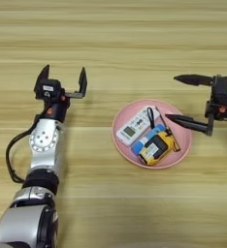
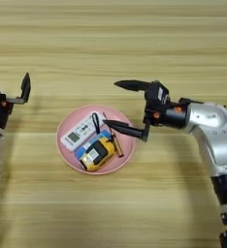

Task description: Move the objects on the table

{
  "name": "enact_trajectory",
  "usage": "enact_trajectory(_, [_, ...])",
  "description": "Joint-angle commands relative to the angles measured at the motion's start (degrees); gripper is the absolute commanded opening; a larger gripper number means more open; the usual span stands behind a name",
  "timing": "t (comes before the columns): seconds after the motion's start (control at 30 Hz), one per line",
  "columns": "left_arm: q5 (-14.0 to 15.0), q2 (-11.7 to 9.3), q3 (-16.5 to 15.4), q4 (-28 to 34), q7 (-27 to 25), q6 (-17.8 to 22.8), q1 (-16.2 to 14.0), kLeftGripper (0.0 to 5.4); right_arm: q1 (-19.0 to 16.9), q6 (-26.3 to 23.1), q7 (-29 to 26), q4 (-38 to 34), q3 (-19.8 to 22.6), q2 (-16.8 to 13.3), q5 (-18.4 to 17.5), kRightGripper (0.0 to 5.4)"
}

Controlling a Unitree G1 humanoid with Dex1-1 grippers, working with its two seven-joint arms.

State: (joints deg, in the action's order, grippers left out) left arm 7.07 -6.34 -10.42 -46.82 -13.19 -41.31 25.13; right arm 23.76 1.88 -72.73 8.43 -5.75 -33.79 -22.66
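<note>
Reaching in from the right, the right end effector [image 2: 119,105] hung with fingers spread wide, lower finger [image 2: 122,128] over the pink plate [image 1: 183,154] rim near bench centre. Remote [image 1: 136,127], blue tube [image 1: 145,140], tape measure [image 1: 156,147] and stick [image 1: 172,139] all sat packed in the plate — best picked off the top, one at a time. Left end effector [image 1: 62,81] idled open, well apart toward the left edge.

I see the white remote [image 1: 135,127] lying slantwise on the pink plate [image 1: 181,156], the blue tube [image 1: 143,143] and yellow-black tape measure [image 1: 157,147] touching beside it, the thin brown stick [image 1: 172,137] along the tape measure's right.
</note>
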Motion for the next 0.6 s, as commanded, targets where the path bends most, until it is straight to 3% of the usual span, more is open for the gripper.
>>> enact_trajectory(0.03, [0.0,0.2,0.4,-0.3,-0.2,-0.5,0.1,5.38,5.6,-0.2,-6.2,3.7,-3.2,-2.0,2.9,5.4])
enact_trajectory(0.27, [-0.2,0.5,0.8,0.0,0.0,-0.4,-0.5,5.38,10.5,0.1,-13.7,8.7,-8.9,-1.5,7.6,5.4])
enact_trajectory(0.6, [-0.1,0.5,0.9,0.1,0.0,-0.1,-0.7,5.38,10.5,4.7,-17.0,11.4,-15.0,1.0,13.7,5.4])
